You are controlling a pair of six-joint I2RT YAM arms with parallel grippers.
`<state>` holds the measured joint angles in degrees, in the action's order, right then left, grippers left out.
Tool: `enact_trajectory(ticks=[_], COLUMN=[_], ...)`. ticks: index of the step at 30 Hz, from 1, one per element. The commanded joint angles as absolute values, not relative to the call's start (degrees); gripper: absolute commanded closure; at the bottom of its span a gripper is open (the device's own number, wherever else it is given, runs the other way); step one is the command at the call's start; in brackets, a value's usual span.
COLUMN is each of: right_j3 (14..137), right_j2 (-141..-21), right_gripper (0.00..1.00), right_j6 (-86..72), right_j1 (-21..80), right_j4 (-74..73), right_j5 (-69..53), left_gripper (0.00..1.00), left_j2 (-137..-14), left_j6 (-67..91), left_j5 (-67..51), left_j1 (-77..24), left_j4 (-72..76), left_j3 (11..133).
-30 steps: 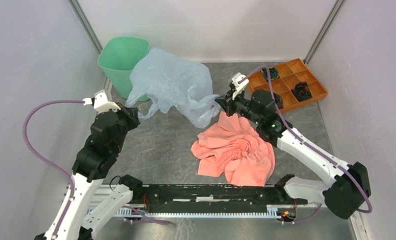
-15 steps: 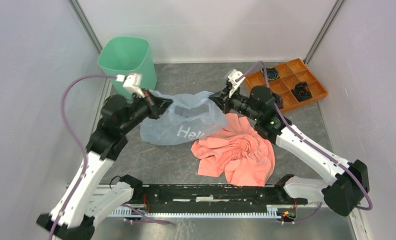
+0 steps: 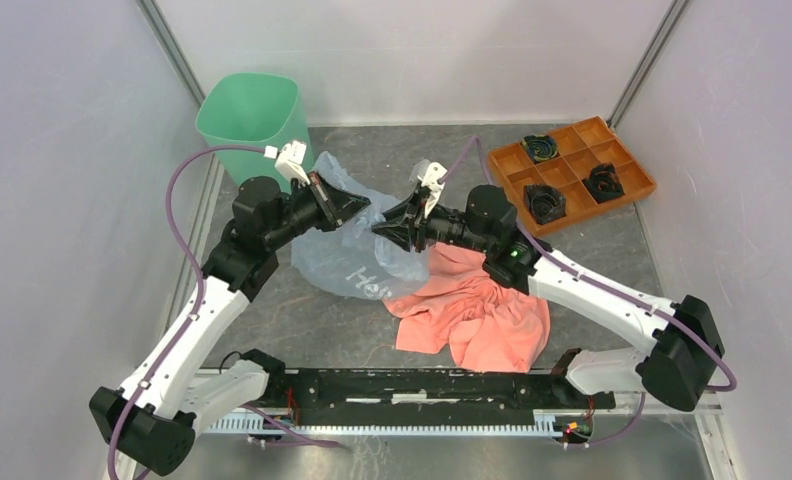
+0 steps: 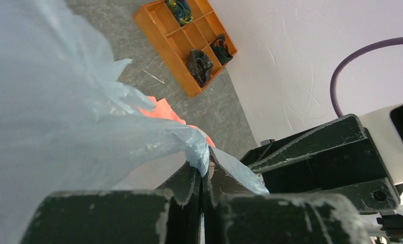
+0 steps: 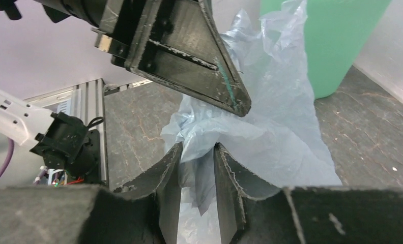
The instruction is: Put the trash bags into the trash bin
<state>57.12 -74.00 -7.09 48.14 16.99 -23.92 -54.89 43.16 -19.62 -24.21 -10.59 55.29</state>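
Note:
The pale blue-grey trash bag (image 3: 357, 262) hangs crumpled above the table between both arms, right of the mint-green trash bin (image 3: 252, 115), which stands upright at the back left. My left gripper (image 3: 360, 207) is shut on a bunched edge of the bag (image 4: 62, 101), pinched at its tips (image 4: 203, 163). My right gripper (image 3: 380, 228) faces it from the right, almost touching. In the right wrist view its jaws stand a narrow gap apart round a wad of the bag (image 5: 281, 127) at the gripper (image 5: 197, 152). The bin (image 5: 337, 40) stands behind.
A salmon-pink cloth (image 3: 482, 310) lies crumpled under the right arm, partly under the bag. An orange compartment tray (image 3: 572, 175) with dark items sits at the back right. White walls enclose the table on three sides.
The bag has gone from a raised, spread shape by the bin to hanging down between the grippers. The left gripper moved right and the right gripper moved left, so they now meet over the bag.

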Motion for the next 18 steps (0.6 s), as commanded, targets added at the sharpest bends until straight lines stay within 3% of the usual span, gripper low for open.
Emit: enact_trajectory(ticks=[1,10,18], right_j3=[55.92,57.04,57.70], right_j2=[-74.98,-77.08,-79.23], right_gripper=[0.62,0.24,0.16], right_j6=[-10.84,-13.35,-15.43], right_j1=[47.95,50.16,56.44], right_j4=[21.09,24.30,25.91], right_j5=[-20.08,-15.91,2.67], left_gripper=[0.98,0.98,0.98], left_j2=[-54.59,-55.66,-56.43], left_j6=[46.07,47.47,48.92], left_j5=[-20.08,-20.19,-20.53], left_j1=[-24.17,-24.17,-24.19], left_j4=[-7.23,-6.80,-5.85], left_j3=[54.93,55.11,54.67])
